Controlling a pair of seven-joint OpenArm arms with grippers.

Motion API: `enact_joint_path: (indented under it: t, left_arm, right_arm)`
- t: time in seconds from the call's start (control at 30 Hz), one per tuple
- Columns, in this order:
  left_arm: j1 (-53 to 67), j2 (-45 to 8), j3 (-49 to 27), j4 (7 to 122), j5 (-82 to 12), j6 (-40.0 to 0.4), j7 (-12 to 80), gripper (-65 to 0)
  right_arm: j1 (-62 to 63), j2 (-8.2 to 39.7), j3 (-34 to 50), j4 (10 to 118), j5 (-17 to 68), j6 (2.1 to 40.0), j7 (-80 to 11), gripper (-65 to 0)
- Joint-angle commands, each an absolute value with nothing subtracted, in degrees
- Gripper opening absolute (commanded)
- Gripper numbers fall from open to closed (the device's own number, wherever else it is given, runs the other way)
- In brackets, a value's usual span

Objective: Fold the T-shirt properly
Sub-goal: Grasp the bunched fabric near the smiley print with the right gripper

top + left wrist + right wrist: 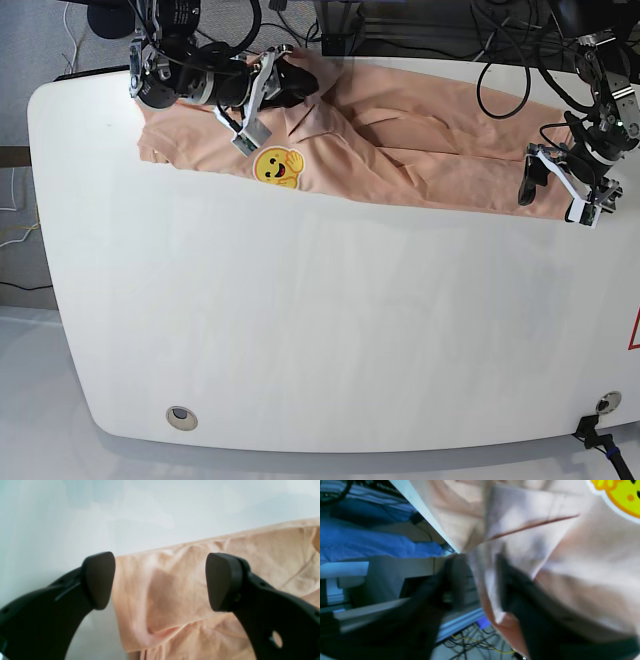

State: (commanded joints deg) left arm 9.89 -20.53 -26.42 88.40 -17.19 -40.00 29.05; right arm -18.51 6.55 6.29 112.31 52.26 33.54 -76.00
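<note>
**Operator:** Report the position of the garment.

**Robot:** The T-shirt (400, 150) lies along the far edge of the table (320, 330), folded into a long band. Its long axis runs side to side in the base view. The smiley print (276, 166) faces up near the end where my right arm works. Part of the cloth at that end appears to hang over the table edge, as the right wrist view shows.

**Operator:** Report gripper states.

**Robot:** My left gripper (160, 580) is released, jaws spread wide, nothing between them. In its wrist view, the end of the shirt sits directly ahead and below, between the two pads. My right gripper (480, 580) has a fold of shirt cloth between its jaws, near the collar end. The view is blurred, so I cannot tell whether it is clenched on the cloth.

**Operator:** Which relation governs the next move?

**Robot:** Each arm stands at one end of the band: the right at the print end, the left at the opposite end. In my judgement, the left arm must descend onto the hem corner beneath it, because the right arm is well apart from that end.
</note>
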Motion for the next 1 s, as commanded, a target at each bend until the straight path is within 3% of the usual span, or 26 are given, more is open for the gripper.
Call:
enact_joint_path:
  t: [0.1, 0.37, 0.83, 1.0]
  left_arm:
    - [10.07, -20.53, -26.42, 88.40, -17.19, -40.00, 29.05, -11.6]
    - [10.07, -20.62, -26.51, 88.48, -17.19, -40.00, 29.05, -11.6]
    - [9.80, -20.53, -26.51, 88.40, -17.19, -40.00, 28.97, -11.6]
    - [9.80, -20.53, -26.51, 88.40, -17.19, -40.00, 28.97, -11.6]
  right_arm:
    - [-16.22, 6.55, 8.84, 112.13, 51.91, 33.54, -74.15, -36.5]
    - [-12.97, 5.93, 9.01, 111.78, 35.91, 33.54, -70.55, -36.3]
    - [-15.87, 3.30, 9.01, 107.30, 35.74, 33.54, -70.37, -36.3]
    - [-16.84, 2.42, 5.23, 107.30, 35.74, 33.54, -70.46, -36.3]
